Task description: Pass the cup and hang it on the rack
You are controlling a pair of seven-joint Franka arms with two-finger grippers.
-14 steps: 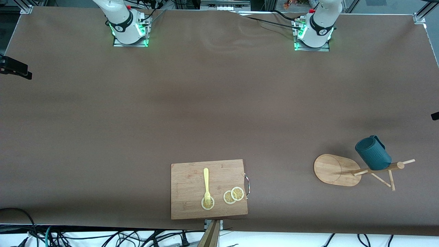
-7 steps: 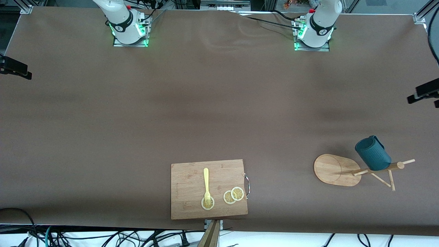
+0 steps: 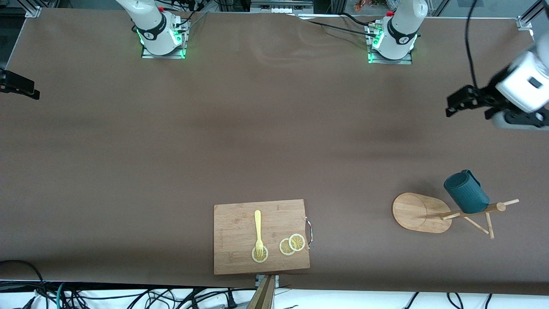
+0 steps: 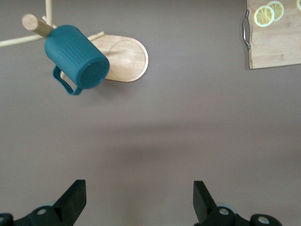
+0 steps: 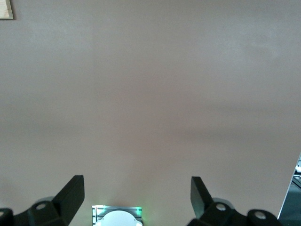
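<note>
cup [image 3: 466, 192]: one, dark teal, ribbed; hangs on the rack toward the left arm's end of the table; long axis tilted, running about 11 to 5 o'clock in the front view, closed bottom toward 11, mouth end down against the pole; handle at its 1 o'clock side
rack [image 3: 422, 212]: one, light bamboo; oval base flat on the table, central pole reaching toward 3 o'clock in the front view; thin pegs fan off the pole's end, exact count cannot be told
left gripper [image 3: 455, 103]: up in the air over bare table at the left arm's end, at about 12 o'clock from the cup and well apart from it; fingers [image 4: 73, 200] spread wide, nothing between them
right gripper [image 5: 136, 197]: over bare table near its own base; fingers spread wide, holding nothing
cutting board [image 3: 261, 236]: one, at the table edge nearest the front camera; metal handle on its 3 o'clock side
fork [image 3: 258, 231]: one, yellow, on the board; long axis 12 to 6, tines at 6 resting on a lemon slice
lemon slices [image 3: 292, 244]: three; two overlapping, one under the tines
</note>
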